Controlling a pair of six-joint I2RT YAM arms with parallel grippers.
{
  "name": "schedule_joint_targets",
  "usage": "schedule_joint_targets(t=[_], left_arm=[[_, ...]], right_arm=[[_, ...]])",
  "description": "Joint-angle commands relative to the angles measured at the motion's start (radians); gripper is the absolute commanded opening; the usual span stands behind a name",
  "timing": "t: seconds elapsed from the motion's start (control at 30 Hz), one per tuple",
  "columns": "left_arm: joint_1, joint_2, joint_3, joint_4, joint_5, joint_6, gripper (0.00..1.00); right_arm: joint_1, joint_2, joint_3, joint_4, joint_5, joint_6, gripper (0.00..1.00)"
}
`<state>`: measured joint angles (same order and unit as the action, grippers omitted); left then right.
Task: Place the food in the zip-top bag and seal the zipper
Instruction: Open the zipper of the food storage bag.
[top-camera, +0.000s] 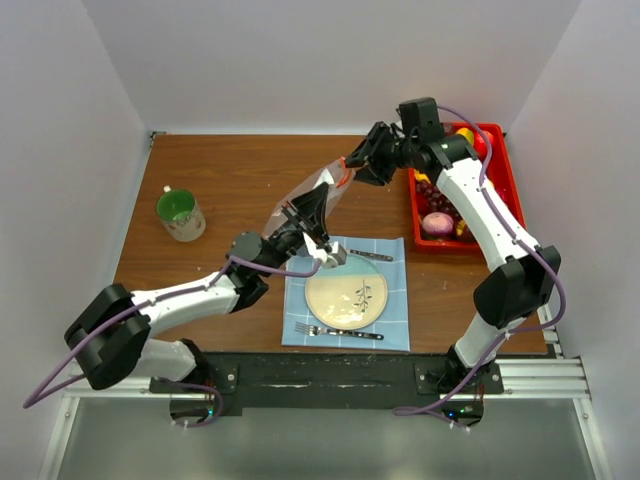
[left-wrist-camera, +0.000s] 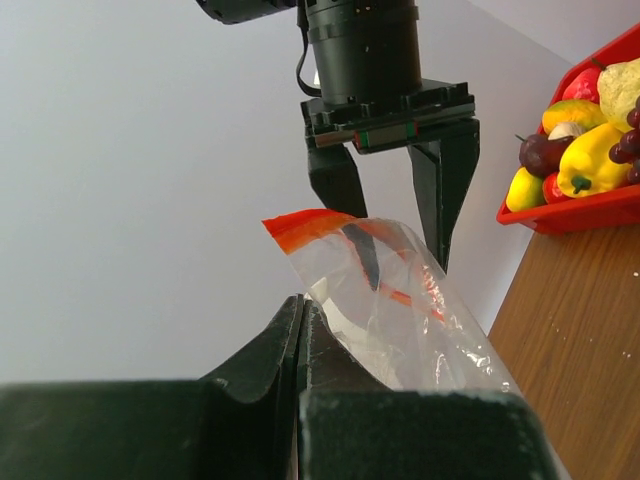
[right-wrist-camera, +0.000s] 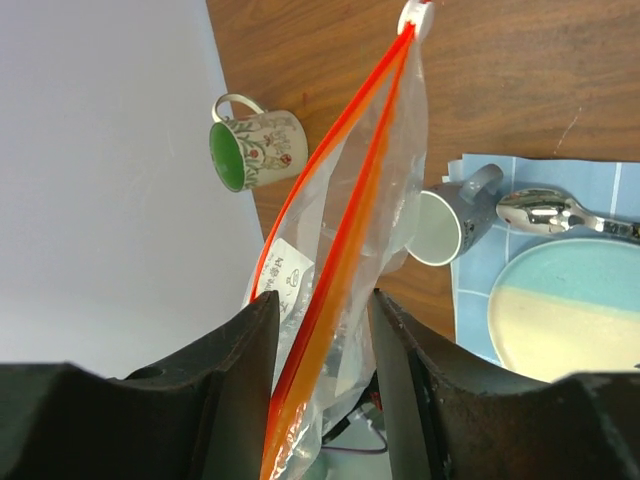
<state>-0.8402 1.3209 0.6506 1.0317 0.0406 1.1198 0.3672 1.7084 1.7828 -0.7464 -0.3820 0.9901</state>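
The clear zip-top bag (top-camera: 315, 195) (left-wrist-camera: 400, 300) (right-wrist-camera: 375, 190) hangs in the air over the middle of the table. My left gripper (top-camera: 312, 205) (left-wrist-camera: 298, 315) is shut on its upper part. The orange-red zipper (right-wrist-camera: 345, 200) (left-wrist-camera: 300, 228) runs along the bag's mouth with its two lips slightly apart. My right gripper (top-camera: 355, 165) (right-wrist-camera: 320, 330) (left-wrist-camera: 405, 272) straddles that mouth edge, its jaws standing apart on either side of the strip. The food (top-camera: 437, 222) (left-wrist-camera: 585, 160), grapes, yellow, red and orange pieces, lies in the red tray (top-camera: 505, 170) (left-wrist-camera: 570, 212) at the right.
A mug with a green inside (top-camera: 180, 215) (right-wrist-camera: 255, 140) stands at the left. A blue placemat (top-camera: 395, 320) in front carries a plate (top-camera: 345, 298), a fork (top-camera: 335, 330), a spoon (right-wrist-camera: 560, 212) and a grey cup (top-camera: 333, 256) (right-wrist-camera: 450, 225) standing upright. White walls enclose the table.
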Motion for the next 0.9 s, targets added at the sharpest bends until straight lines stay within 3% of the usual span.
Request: schedule_joint_targets(t=[0.0, 0.03, 0.07, 0.17, 0.2, 0.23, 0.27, 0.3, 0.37, 0.4, 0.53, 0.63, 0.7, 0.87], left_arm=[[-0.003, 0.015, 0.052, 0.123, -0.005, -0.002, 0.0], [-0.003, 0.017, 0.057, 0.122, -0.005, -0.005, 0.0], [-0.005, 0.017, 0.058, 0.122, -0.008, -0.017, 0.0], [-0.005, 0.002, 0.076, 0.096, -0.037, -0.098, 0.0], [-0.005, -0.009, 0.086, 0.075, -0.039, -0.135, 0.03], [-0.007, -0.041, 0.115, 0.012, -0.104, -0.19, 0.13], [-0.007, -0.06, 0.141, -0.04, -0.145, -0.353, 0.25], [-0.007, -0.078, 0.224, -0.117, -0.189, -0.453, 0.44], [-0.005, -0.112, 0.335, -0.461, -0.293, -0.731, 0.5], [-0.002, -0.114, 0.422, -0.654, -0.306, -0.803, 0.51], [0.004, -0.108, 0.536, -0.889, -0.33, -1.166, 0.64], [0.088, -0.024, 0.728, -1.145, -0.273, -1.367, 0.62], [0.185, 0.061, 0.87, -1.301, -0.179, -1.434, 0.56], [0.231, 0.152, 0.971, -1.415, -0.137, -1.453, 0.5]], right_arm=[[0.001, -0.044, -0.014, 0.048, -0.047, 0.021, 0.4], [0.001, -0.044, -0.019, 0.054, -0.047, 0.022, 0.35], [0.001, -0.046, -0.017, 0.053, -0.044, 0.021, 0.2], [0.001, -0.043, 0.009, 0.061, -0.017, -0.005, 0.0], [-0.001, -0.046, 0.016, 0.067, 0.017, -0.036, 0.0], [0.001, -0.049, 0.023, 0.097, 0.035, -0.053, 0.0], [0.001, -0.067, 0.018, 0.12, 0.058, -0.067, 0.0], [0.003, -0.081, -0.015, 0.202, 0.105, -0.097, 0.0], [0.004, -0.122, -0.06, 0.287, 0.147, -0.125, 0.0], [0.006, -0.13, -0.095, 0.373, 0.161, -0.134, 0.0], [0.061, -0.147, -0.132, 0.501, 0.239, -0.235, 0.0], [0.162, -0.176, -0.141, 0.525, 0.414, -0.398, 0.0], [0.196, -0.206, -0.184, 0.579, 0.456, -0.445, 0.0], [0.219, -0.248, -0.24, 0.628, 0.554, -0.533, 0.0]])
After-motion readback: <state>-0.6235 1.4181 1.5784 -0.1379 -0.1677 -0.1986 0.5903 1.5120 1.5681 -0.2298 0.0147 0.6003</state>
